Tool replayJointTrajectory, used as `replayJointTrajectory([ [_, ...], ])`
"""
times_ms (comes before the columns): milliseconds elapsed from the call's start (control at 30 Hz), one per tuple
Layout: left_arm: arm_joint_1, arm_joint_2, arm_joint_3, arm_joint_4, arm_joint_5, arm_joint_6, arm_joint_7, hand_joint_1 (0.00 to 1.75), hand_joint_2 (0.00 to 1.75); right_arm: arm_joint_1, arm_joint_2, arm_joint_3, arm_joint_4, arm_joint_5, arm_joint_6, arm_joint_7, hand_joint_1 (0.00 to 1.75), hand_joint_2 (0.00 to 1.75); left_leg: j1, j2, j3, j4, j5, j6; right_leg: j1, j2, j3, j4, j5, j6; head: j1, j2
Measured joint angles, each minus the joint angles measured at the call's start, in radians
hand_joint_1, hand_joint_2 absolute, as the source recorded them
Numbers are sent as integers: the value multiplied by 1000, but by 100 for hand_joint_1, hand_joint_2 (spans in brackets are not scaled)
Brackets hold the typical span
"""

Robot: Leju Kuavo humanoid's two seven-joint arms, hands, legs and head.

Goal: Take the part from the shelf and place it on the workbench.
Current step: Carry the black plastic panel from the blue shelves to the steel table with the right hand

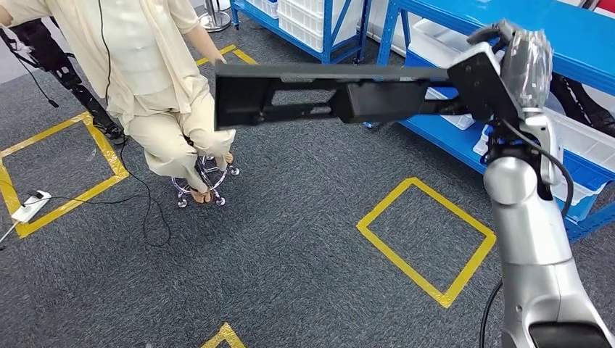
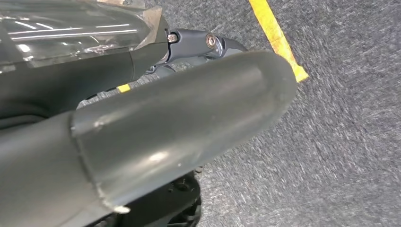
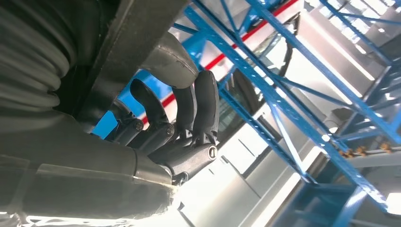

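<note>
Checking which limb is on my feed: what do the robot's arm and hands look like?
The right arm is smooth silver, with a black cable along it. The right hand has a grey ribbed cover under clear plastic wrap and dark fingers. The left hand has a thick grey thumb.

Part [image 1: 319, 93]: long black plastic bracket with cut-outs; you see it held level above the floor, one end gripped, apparently.

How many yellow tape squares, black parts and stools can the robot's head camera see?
Yellow tape squares, some cut off or partly hidden: 4
Black part, held in the right robot hand: 1
Stool: 1
Total: 6
</note>
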State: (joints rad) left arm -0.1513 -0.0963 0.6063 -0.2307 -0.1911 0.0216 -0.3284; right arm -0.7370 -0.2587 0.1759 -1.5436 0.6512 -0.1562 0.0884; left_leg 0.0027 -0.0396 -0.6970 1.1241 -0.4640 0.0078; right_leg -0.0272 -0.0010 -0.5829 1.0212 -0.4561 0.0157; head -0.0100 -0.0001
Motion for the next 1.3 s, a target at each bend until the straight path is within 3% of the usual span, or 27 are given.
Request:
replayJointTrajectory([
  [67,-2,2,0,0,-3,-1,0,0,0,-25,1,12,11,2,11,5,175,175,6,31,-68,133,-54,-9,5,-18,3,0,-4,-11,-3,0],
  [100,-2,3,0,0,-4,-2,-2,0,0,-29,1,20,17,5,14,5,175,175,9,35,-93,178,-66,-12,6,-28,5,0,-5,-12,-3,0],
  [133,0,6,0,0,-5,-1,-4,0,0,-30,1,29,21,8,16,4,175,175,11,37,-99,185,-58,-13,7,-37,6,0,-6,-14,-3,0],
  [167,1,10,0,0,-7,1,-5,0,0,-30,1,38,25,11,16,1,175,175,12,41,-84,150,-34,-14,7,-45,7,0,-8,-14,-3,0],
  [233,2,24,0,0,-12,16,-7,0,0,-29,2,55,29,17,15,-12,175,175,10,71,-14,14,26,-10,11,-61,11,1,-13,-9,-3,0],
  [300,4,37,0,0,-13,37,-5,0,0,-29,6,72,32,30,14,-28,175,175,4,92,33,-77,52,-2,20,-75,15,1,-20,-1,-1,0],
  [400,16,51,6,0,-1,53,2,0,0,-29,24,104,49,61,12,-42,175,175,-2,70,38,-94,55,13,29,-93,15,5,-28,14,3,0],
  [433,20,54,10,0,5,53,3,0,0,-28,31,114,56,68,12,-45,175,175,-2,61,42,-99,58,20,28,-86,9,21,-36,17,3,0],
  [467,22,56,15,0,10,52,5,0,0,-29,36,122,62,72,12,-50,175,175,-1,52,46,-103,61,27,26,-69,-5,52,-51,18,3,0],
  [533,24,58,23,0,16,51,8,0,0,-37,42,133,80,72,12,-60,175,175,0,31,50,-106,63,38,21,-24,-60,168,-99,13,5,0],
  [600,28,60,27,0,19,51,13,0,0,-47,46,144,106,68,12,-68,175,175,0,6,50,-106,62,41,21,-4,-121,278,-135,14,7,0],
  [633,32,59,29,1,20,51,15,0,0,-52,49,150,121,66,12,-71,175,175,0,-8,50,-106,62,41,21,-2,-131,290,-131,19,7,0],
  [667,37,59,31,1,20,50,17,0,0,-57,53,156,136,64,11,-75,175,175,0,-20,51,-105,62,41,20,0,-123,262,-111,27,7,0],
  [733,44,57,35,2,19,51,18,0,0,-72,61,167,161,59,7,-84,175,175,0,-44,52,-104,62,39,14,21,-67,124,-48,42,7,0],
  [767,47,56,37,2,17,53,19,0,0,-80,64,172,172,55,2,-89,175,175,-1,-55,50,-102,62,35,12,34,-38,62,-23,43,7,0],
  [833,52,55,42,3,14,59,20,0,0,-91,73,180,191,48,-9,-94,175,175,-2,-72,46,-101,64,26,12,47,-12,7,-5,36,6,0],
  [900,59,55,47,5,13,63,23,0,0,-100,87,187,208,43,-21,-95,175,175,2,-83,41,-101,64,15,10,31,-8,3,-1,24,6,0],
  [967,63,54,49,7,10,65,25,0,0,-109,100,194,220,41,-36,-94,175,175,3,-48,26,-71,44,3,5,15,-1,-4,3,8,3,0],
  [1033,61,53,49,8,5,67,27,0,0,-113,108,198,227,46,-48,-89,175,175,6,7,-23,33,-10,-8,7,-4,5,-8,2,-9,-1,0],
  [1100,56,50,49,8,-1,67,32,0,0,-106,111,201,231,58,-55,-79,175,175,14,28,-86,154,-54,-18,12,-24,7,-8,0,-18,-1,0],
  [1133,55,49,49,9,-5,67,35,0,0,-101,111,202,233,63,-58,-73,175,175,19,33,-101,178,-55,-22,13,-34,8,-8,-1,-18,-1,0],
  [1167,53,47,49,9,-8,68,39,0,0,-95,111,202,233,67,-59,-69,175,175,23,38,-95,162,-38,-25,13,-43,8,-8,-2,-18,-2,0],
  [1233,48,46,49,9,-14,69,45,0,0,-86,109,202,232,74,-59,-64,175,175,30,67,-29,40,18,-29,14,-58,11,-7,-6,-12,-2,0],
  [1300,40,44,49,9,-19,71,49,0,0,-82,106,199,228,79,-59,-60,175,175,27,95,29,-65,51,-24,21,-72,13,-5,-13,0,1,0],
])
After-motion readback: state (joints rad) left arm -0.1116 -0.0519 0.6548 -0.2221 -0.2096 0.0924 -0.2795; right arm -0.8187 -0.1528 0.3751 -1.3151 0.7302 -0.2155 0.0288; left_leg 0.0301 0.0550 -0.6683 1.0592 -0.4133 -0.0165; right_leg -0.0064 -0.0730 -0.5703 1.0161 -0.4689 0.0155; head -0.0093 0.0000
